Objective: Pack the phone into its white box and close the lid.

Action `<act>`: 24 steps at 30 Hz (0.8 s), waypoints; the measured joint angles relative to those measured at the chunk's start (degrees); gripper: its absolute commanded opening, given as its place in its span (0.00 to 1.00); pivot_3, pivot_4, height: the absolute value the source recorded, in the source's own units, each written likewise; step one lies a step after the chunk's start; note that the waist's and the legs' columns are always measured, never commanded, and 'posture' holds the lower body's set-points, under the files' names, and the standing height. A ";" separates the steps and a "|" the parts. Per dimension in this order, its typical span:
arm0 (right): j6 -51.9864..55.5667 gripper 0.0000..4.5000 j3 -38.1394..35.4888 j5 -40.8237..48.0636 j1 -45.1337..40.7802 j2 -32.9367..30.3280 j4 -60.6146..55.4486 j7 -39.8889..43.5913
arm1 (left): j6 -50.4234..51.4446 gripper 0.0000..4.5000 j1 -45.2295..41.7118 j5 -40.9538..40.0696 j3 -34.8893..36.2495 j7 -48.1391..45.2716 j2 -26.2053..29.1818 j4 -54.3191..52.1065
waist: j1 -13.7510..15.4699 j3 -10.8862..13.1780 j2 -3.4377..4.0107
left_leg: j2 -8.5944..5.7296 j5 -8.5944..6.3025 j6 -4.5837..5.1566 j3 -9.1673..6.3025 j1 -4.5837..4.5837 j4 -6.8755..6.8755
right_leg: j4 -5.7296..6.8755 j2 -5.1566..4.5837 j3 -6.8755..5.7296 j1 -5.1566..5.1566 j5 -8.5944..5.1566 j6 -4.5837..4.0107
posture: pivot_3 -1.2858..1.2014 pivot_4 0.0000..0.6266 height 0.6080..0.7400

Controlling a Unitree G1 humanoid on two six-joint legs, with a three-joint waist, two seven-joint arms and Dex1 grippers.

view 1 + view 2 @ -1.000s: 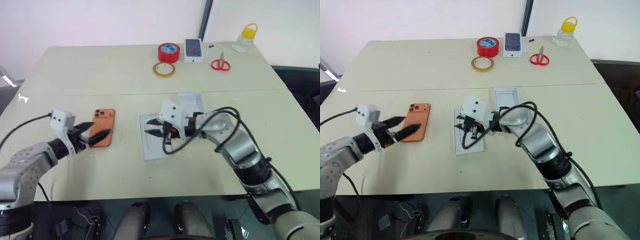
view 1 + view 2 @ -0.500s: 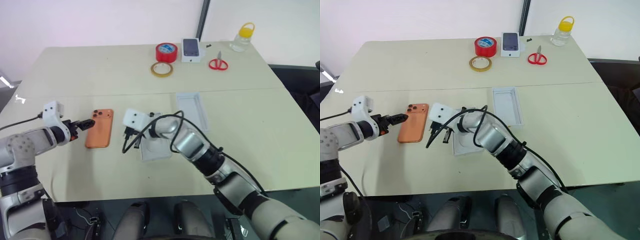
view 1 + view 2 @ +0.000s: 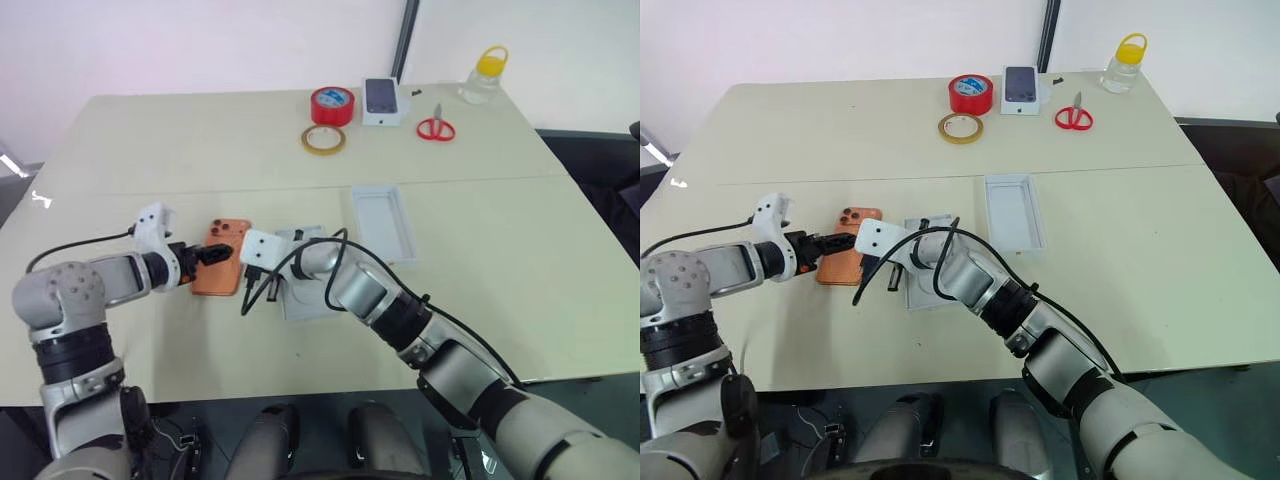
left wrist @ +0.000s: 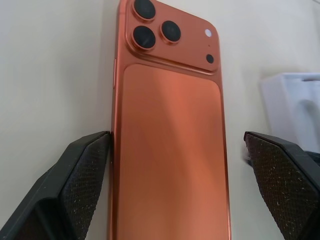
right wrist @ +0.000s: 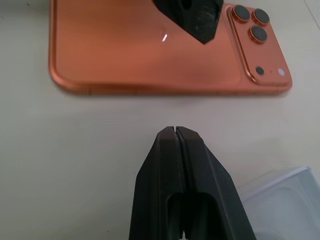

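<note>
The orange phone (image 3: 222,272) lies back up on the table, its camera cluster at the far end. My left gripper (image 3: 207,254) is open; in the left wrist view its fingers (image 4: 75,185) stand on either side of the phone's (image 4: 170,150) middle. My right gripper (image 5: 175,132) is shut, its tip low over the table beside the phone's (image 5: 150,55) long right edge, a small gap away. Two shallow white trays lie right of the phone: one (image 3: 305,298) partly under my right arm, one (image 3: 383,222) further right. I cannot tell which is the white box and which the lid.
Along the table's far edge stand a red tape roll (image 3: 335,105), a tan tape ring (image 3: 326,138), a small white box with a phone picture (image 3: 385,100), red scissors (image 3: 436,128) and a yellow-capped bottle (image 3: 480,75). My right arm's cable (image 3: 300,262) loops over the near tray.
My right gripper has shut and swung left from over the near tray to beside the phone. My left gripper has come right over the phone's middle. The phone has slid slightly right.
</note>
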 measured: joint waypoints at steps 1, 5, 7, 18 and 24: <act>-0.19 0.01 0.00 -0.31 0.00 0.00 0.13 0.01 | 0.56 1.00 0.02 -0.09 0.49 0.00 -1.00 -0.50 | 0.03 -0.01 0.00 | 0.00 0.00 0.00 0.00 0.00 0.00 | 0.00 0.00 -0.01 0.00 0.00 0.00 | 0.52 0.24 1.00; -0.93 0.01 0.00 -1.63 0.00 -0.44 0.38 0.30 | 1.32 1.00 1.13 -0.94 1.34 0.19 -2.97 -2.71 | 0.03 -0.02 0.00 | 0.00 0.00 0.00 0.00 0.01 0.00 | -0.01 0.00 -0.01 0.05 0.00 0.00 | 0.52 0.24 1.00; -1.20 0.01 0.00 -2.27 0.01 -0.67 0.49 0.49 | 1.32 1.00 2.04 -1.79 1.52 0.64 -3.54 -3.90 | -0.02 -0.03 0.01 | 0.00 0.00 0.00 0.00 0.02 0.00 | -0.01 0.00 0.00 0.06 0.00 0.00 | 0.52 0.24 1.00; -2.80 0.01 -0.02 -4.35 0.25 -0.93 0.54 1.70 | 1.74 1.00 2.24 -8.78 5.97 6.00 -8.63 -3.38 | 0.07 -0.07 0.01 | 0.00 0.00 0.00 0.00 0.05 0.02 | -0.02 0.00 -0.01 0.08 0.00 0.00 | 0.52 0.24 1.00; -3.57 0.01 -0.04 -4.92 0.57 -0.93 0.53 2.01 | 2.59 1.00 1.73 -13.02 7.17 9.36 -9.73 -2.02 | -0.05 -0.08 0.00 | 0.01 0.00 0.00 0.00 0.05 0.01 | -0.02 0.00 0.00 0.11 0.00 0.00 | 0.52 0.24 1.00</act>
